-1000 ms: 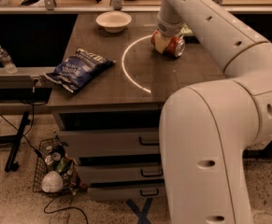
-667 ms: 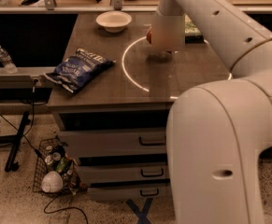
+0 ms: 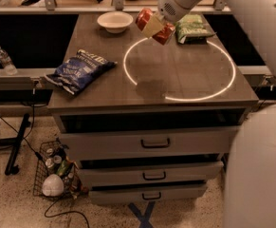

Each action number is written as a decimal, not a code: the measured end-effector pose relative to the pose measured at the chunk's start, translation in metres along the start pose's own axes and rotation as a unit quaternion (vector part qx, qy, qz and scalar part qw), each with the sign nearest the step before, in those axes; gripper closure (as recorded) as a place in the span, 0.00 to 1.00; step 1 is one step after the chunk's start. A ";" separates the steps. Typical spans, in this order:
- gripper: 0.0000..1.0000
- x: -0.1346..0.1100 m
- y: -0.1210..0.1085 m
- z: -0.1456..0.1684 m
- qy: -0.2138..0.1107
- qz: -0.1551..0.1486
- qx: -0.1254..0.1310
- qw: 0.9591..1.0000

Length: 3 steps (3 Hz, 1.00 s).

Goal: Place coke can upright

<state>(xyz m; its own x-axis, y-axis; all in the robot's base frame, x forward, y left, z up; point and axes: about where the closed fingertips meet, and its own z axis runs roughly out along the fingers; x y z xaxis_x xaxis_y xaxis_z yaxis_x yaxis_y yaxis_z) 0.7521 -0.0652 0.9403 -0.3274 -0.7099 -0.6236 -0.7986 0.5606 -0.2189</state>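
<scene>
The red coke can (image 3: pixel 147 19) is held tilted on its side, lifted above the far middle of the table. My gripper (image 3: pixel 153 26) is shut on the coke can, its pale fingers (image 3: pixel 150 27) wrapped around the can's middle. The can's two red ends stick out left and right of the fingers. Its shadow falls on the tabletop (image 3: pixel 185 70) inside the glowing white ring.
A white bowl (image 3: pixel 115 21) stands at the back left. A blue chip bag (image 3: pixel 78 70) lies at the left edge. A green chip bag (image 3: pixel 193 28) lies at the back right. My arm (image 3: pixel 256 27) spans the right side. Drawers sit below the tabletop.
The gripper has lifted the coke can off the tabletop and carried it left. The arm has swung aside, uncovering the green chip bag and the ring's right side.
</scene>
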 end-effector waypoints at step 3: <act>1.00 -0.023 0.032 -0.018 -0.309 -0.009 -0.115 0.944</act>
<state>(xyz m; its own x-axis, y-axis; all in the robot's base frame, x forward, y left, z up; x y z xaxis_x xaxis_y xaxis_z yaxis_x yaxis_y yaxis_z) 0.7244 -0.0386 0.9608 -0.0117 -0.2944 -0.9556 -0.9134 0.3920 -0.1096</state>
